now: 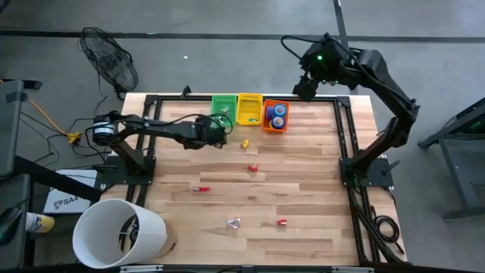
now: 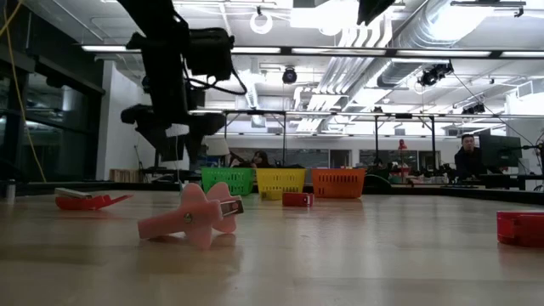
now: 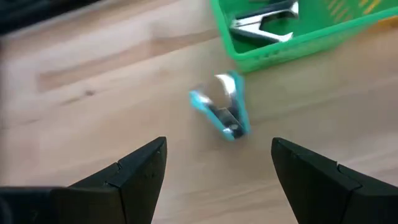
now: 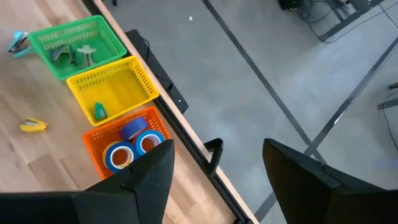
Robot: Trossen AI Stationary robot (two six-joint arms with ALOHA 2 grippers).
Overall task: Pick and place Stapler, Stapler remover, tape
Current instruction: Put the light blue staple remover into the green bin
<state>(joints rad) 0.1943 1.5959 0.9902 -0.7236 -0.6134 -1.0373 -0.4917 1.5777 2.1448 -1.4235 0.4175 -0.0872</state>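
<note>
Now my left pincer point(image 3: 214, 165) hangs spread wide above the bench point(image 1: 303, 189), a teal staple remover point(image 3: 222, 112) lying at its 12 o'clock beside the green basket point(image 3: 292, 43). My right pincer point(image 4: 214, 165), also wide, waits past the bench edge; tape rolls point(image 4: 127, 146) sit in the orange basket point(image 4: 99, 155).

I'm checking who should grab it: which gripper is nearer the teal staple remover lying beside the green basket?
Left. The left gripper hangs open right over the teal staple remover, just outside the green basket. The right gripper is raised beyond the table's far edge, past the orange basket.

Three baskets point(image 1: 248, 108), three tape rolls point(image 4: 132, 148)
</note>
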